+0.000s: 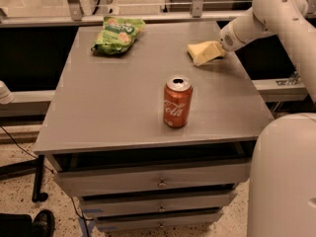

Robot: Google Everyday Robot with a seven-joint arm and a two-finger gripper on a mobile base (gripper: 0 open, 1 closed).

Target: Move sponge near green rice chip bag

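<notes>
The pale yellow sponge [204,52] is at the back right of the grey table [118,112], lying flat. My gripper [222,47] is at its right end and is closing on the sponge; the white arm reaches in from the upper right. The green rice chip bag [117,34] lies at the back left of the table, well apart from the sponge.
A red cola can [177,101] stands upright in the middle front of the table. The table has drawers [158,179] below. The robot's white body [284,177] fills the lower right. A rail and glass panel [148,15] run behind the table.
</notes>
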